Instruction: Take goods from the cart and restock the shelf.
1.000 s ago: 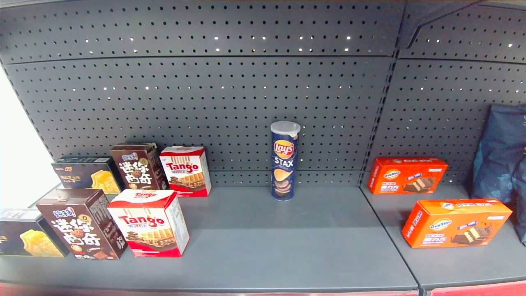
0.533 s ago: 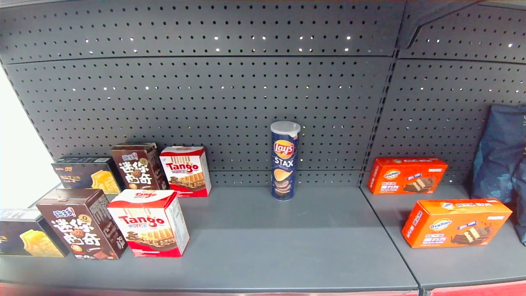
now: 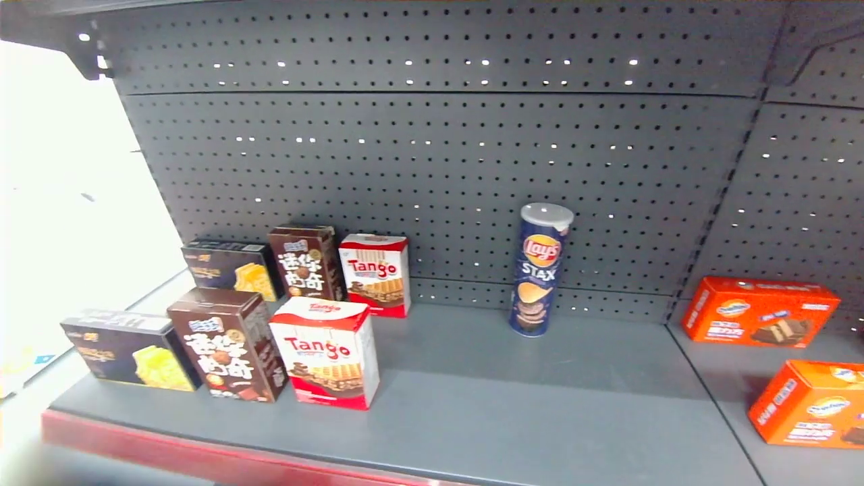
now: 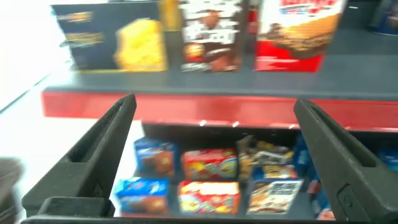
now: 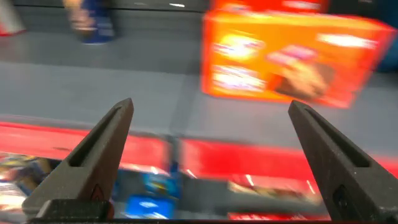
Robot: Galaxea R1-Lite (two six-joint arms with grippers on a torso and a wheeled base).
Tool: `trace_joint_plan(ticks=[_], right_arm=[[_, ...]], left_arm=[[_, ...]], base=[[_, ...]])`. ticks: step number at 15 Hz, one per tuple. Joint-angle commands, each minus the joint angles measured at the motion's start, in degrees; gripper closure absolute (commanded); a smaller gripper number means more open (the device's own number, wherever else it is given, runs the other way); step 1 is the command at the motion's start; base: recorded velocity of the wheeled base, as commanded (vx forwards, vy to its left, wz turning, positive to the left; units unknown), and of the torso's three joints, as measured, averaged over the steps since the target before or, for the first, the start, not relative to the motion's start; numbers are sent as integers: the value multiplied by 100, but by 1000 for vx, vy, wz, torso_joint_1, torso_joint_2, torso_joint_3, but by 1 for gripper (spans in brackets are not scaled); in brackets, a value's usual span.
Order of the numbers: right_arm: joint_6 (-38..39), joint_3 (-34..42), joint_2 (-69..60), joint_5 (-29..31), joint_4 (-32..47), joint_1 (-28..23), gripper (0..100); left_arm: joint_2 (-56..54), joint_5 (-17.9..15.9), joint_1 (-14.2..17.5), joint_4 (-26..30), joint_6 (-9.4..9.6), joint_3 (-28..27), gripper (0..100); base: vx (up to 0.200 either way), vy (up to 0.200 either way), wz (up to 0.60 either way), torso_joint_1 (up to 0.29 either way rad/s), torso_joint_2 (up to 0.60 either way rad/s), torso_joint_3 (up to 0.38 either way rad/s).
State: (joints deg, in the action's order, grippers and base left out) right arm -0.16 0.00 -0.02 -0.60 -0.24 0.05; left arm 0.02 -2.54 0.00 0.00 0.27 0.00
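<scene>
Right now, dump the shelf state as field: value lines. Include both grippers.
surface: shelf, grey deck, bare in the middle
left group: two rows of three boxes, among them front wafer box and rear wafer box
centre: chips can, upright, alone, near the back panel
right bay: rear orange box, front orange box
left arm: left gripper open, empty
right arm: right gripper open, empty

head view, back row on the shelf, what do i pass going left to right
black box → brown box → wafer box → chip can → orange box
</scene>
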Motion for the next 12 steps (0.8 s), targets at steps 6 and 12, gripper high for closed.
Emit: trace_joint_plan(ticks=[6, 12], right_arm=[[-2, 0, 2, -2, -2, 4, 0], [-2, 0, 2, -2, -2, 4, 0]], left_arm=[[-2, -1, 0, 0, 8, 0, 0], [-2, -1, 0, 0, 8, 0, 0]], base=[[0, 0, 600, 4, 3, 5], [0, 0, 600, 2, 3, 3]])
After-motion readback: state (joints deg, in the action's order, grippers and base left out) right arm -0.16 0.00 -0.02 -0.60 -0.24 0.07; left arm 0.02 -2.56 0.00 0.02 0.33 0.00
